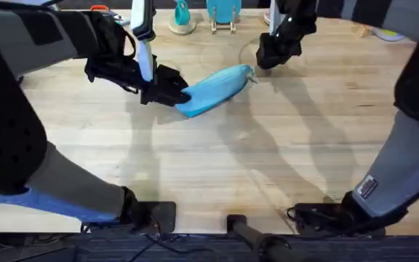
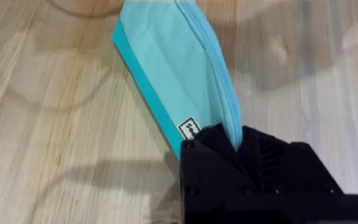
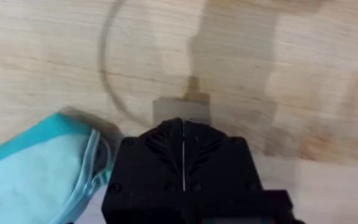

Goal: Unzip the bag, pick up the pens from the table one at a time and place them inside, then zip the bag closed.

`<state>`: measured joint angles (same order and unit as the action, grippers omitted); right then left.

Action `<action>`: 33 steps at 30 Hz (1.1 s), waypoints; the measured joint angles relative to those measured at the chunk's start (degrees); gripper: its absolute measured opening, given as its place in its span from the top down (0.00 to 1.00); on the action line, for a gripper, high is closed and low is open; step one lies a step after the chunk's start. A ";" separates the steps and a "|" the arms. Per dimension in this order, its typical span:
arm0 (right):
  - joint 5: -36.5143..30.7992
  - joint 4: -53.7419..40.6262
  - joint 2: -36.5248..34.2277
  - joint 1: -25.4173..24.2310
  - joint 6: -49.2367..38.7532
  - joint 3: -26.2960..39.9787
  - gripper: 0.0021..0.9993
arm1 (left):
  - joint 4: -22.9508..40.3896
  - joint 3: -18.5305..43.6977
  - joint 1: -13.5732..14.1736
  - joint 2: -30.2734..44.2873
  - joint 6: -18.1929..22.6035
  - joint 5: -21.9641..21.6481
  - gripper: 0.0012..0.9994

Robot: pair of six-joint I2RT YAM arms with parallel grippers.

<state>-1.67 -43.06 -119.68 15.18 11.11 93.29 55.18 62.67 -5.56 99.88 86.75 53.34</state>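
Note:
The light-blue bag (image 1: 217,86) is held slanted over the table (image 1: 209,160), far of centre. My left gripper (image 1: 172,90) is shut on the bag's near-left end; the left wrist view shows the bag (image 2: 179,68) running away from the black fingers (image 2: 229,155) clamped on its corner beside a small label. Its zipper line looks closed. My right gripper (image 1: 271,57) hangs just beyond the bag's far-right end, apart from it, fingers (image 3: 160,155) pressed together. The bag's end (image 3: 48,162) lies beside it. Only the gripper's shadow and a mark in the wood show past the tips.
At the table's far edge stand a teal-handled item on a round base (image 1: 182,20) and a blue stand (image 1: 224,16). A small tan piece (image 1: 366,30) and something yellow (image 1: 388,34) lie at the far right. The near half of the table is bare wood.

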 joint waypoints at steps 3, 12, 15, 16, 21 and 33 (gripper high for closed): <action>0.01 -2.93 2.50 0.00 0.00 1.27 0.97 | -0.01 0.00 0.00 0.00 0.01 -0.02 0.96; 0.02 -8.98 14.97 0.00 -3.01 8.04 0.02 | -0.04 0.00 0.00 0.00 0.01 -0.02 0.96; 0.02 -10.96 17.78 0.00 -3.92 9.14 0.00 | -0.09 0.00 0.00 0.00 -0.01 -0.02 0.96; 0.01 -11.45 18.42 0.00 -4.08 9.25 0.00 | -0.11 0.00 0.00 0.00 0.00 -0.02 0.96; 0.00 -13.94 20.72 0.00 -4.35 9.28 0.00 | -0.11 0.00 0.00 0.00 0.01 -0.02 0.94; 0.02 -17.41 21.05 0.00 -4.80 9.28 0.00 | 0.71 -0.02 -0.11 0.00 -0.19 0.37 0.01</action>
<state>-1.65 -60.47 -98.63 15.18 6.31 102.56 55.88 62.65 -5.67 99.88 86.56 53.71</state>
